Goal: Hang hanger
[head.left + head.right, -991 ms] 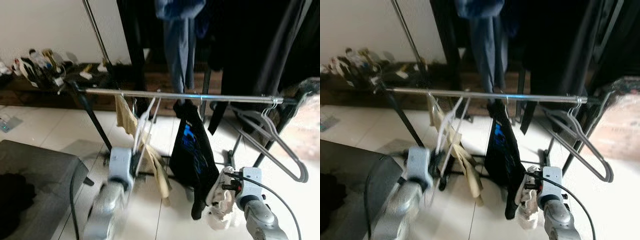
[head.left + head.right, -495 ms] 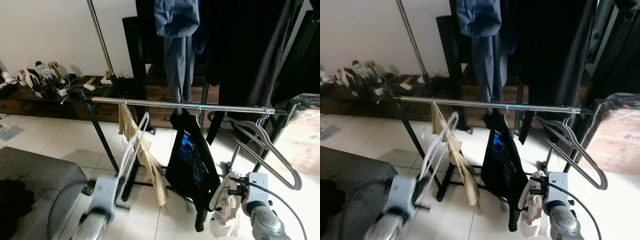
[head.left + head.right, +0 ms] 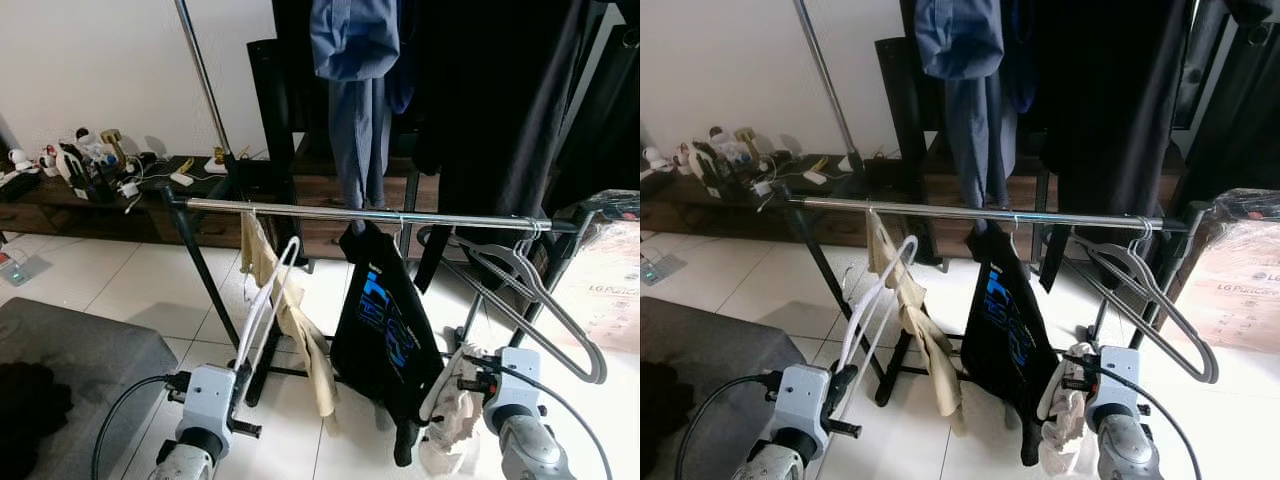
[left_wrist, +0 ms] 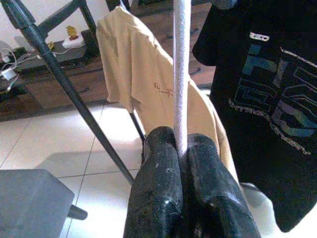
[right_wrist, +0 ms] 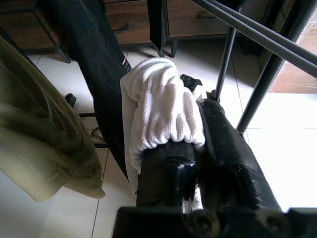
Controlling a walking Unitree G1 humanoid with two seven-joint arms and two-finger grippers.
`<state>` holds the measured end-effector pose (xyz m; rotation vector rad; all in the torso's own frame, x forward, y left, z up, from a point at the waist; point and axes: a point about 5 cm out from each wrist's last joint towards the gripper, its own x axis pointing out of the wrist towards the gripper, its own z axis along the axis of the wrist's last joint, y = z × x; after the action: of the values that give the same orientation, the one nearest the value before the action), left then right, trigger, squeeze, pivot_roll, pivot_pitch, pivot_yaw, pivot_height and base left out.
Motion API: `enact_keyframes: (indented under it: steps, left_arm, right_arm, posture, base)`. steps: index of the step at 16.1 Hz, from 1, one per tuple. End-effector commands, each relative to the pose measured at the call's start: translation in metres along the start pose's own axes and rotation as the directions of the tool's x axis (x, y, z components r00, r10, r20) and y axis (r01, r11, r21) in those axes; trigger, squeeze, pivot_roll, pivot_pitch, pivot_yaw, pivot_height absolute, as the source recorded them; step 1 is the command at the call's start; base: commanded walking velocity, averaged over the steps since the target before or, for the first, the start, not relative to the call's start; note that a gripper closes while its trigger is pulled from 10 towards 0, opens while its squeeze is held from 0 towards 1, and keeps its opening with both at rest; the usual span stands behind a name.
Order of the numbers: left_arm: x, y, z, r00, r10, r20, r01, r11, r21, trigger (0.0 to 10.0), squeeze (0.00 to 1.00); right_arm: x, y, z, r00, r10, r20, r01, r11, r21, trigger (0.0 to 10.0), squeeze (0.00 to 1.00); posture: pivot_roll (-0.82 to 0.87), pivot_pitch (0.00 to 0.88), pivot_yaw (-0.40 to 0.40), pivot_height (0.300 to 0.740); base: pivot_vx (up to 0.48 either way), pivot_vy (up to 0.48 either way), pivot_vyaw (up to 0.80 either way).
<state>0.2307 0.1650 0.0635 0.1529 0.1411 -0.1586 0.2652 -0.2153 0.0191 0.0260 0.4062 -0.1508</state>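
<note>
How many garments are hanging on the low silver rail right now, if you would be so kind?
2. A beige shirt hangs toward the rail's left end; a black printed T-shirt hangs near its middle. The grey hangers at the right end are bare. Darker clothes hang higher behind.

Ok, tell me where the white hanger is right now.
The white hanger is pinched in the left gripper, left of centre, leaning up beside the beige shirt toward the rail, not hooked on.

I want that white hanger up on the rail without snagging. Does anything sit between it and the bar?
No. The left pincer is shut on the white hanger, whose top reaches up close to the rail. The beige shirt hangs from the rail right beside it, the black T-shirt farther along.
</note>
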Motion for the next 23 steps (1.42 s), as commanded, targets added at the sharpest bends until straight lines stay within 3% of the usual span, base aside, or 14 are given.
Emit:
enact_keyframes:
  steps: [1,4,5,23]
  left_arm:
    - [0.0,0.001,0.007,1.0,-0.007,0.02,0.007,1.0,0.004,10.0,0.0]
    - [0.001,0.002,0.007,1.0,-0.001,0.019,0.001,1.0,0.001,10.0,0.0]
    - [0.001,0.002,0.008,1.0,-0.002,0.02,0.002,1.0,0.003,10.0,0.0]
    - [0.001,0.0,0.015,0.999,-0.038,0.016,0.038,0.999,-0.009,10.0,0.0]
  right_arm:
    - [0.0,0.001,0.005,1.0,0.004,0.03,-0.004,1.0,0.008,0.0,0.0]
    - [0.001,0.003,0.003,1.0,0.003,0.013,-0.003,1.0,0.004,0.0,0.0]
    - [0.001,0.004,0.003,1.0,0.002,0.004,-0.002,1.0,-0.002,10.0,0.0]
    - [0.003,0.014,0.012,1.0,0.018,0.015,-0.018,1.0,0.009,10.0,0.0]
  posture:
    - [-0.15,0.018,0.069,0.74]
    - [-0.14,0.03,0.07,0.74]
    - [-0.14,0.035,0.07,0.74]
    - [-0.14,0.078,0.069,0.74]
  base:
    - [-0.244,0.0,0.0]
    - [-0.27,0.0,0.0]
    - [-0.27,0.0,0.0]
    - [-0.272,0.0,0.0]
